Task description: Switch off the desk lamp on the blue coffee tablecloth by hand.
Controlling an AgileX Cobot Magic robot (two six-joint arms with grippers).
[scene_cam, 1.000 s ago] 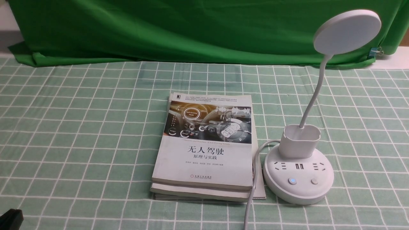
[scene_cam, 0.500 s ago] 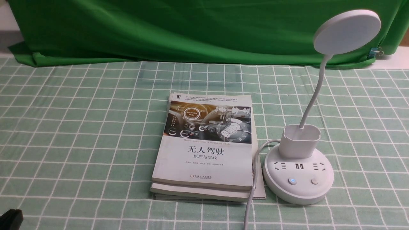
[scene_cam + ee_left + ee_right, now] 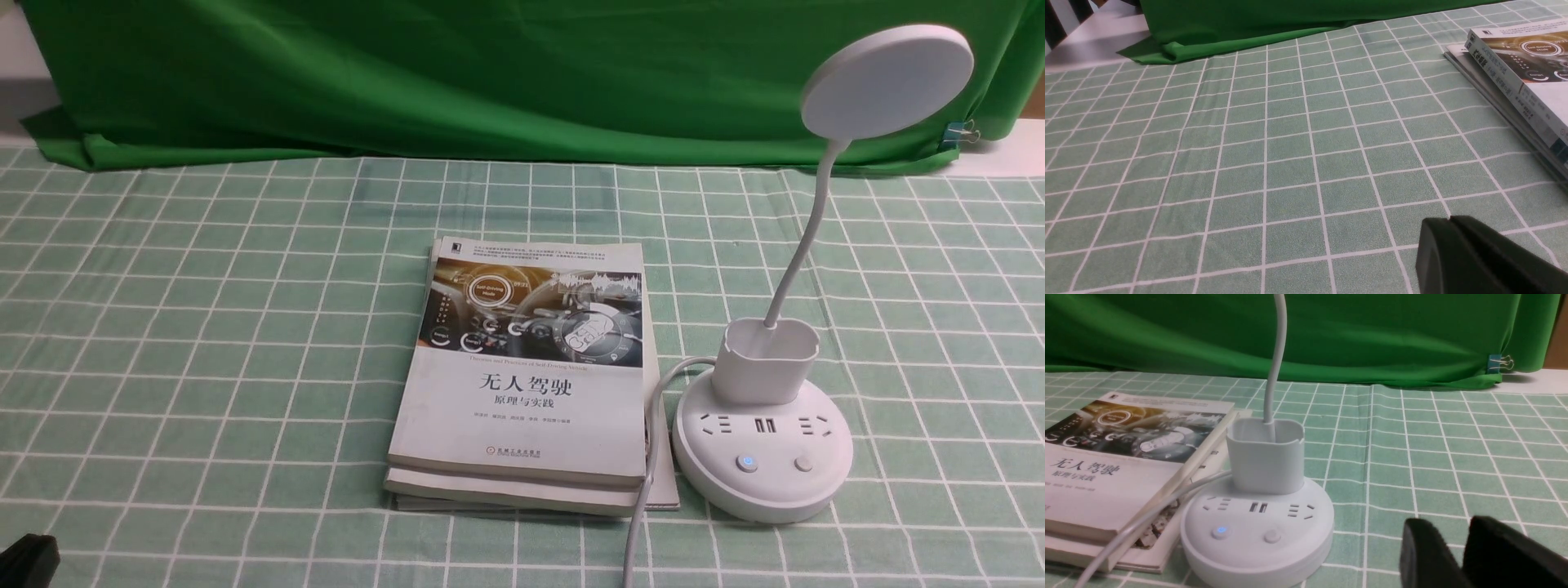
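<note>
The white desk lamp stands on the pale green grid tablecloth at the right, its disc head raised on a bendy neck. Its base has two buttons; the left one glows blue. In the right wrist view the lamp base is close, with the lit button and a plain button. My right gripper is slightly open and empty, well above the cloth beside the base. My left gripper is shut and empty; only a black corner shows in the front view.
A stack of books lies left of the lamp base, and the lamp's white cable runs along its edge toward the front. A dark green cloth hangs at the back. A clip holds its right end.
</note>
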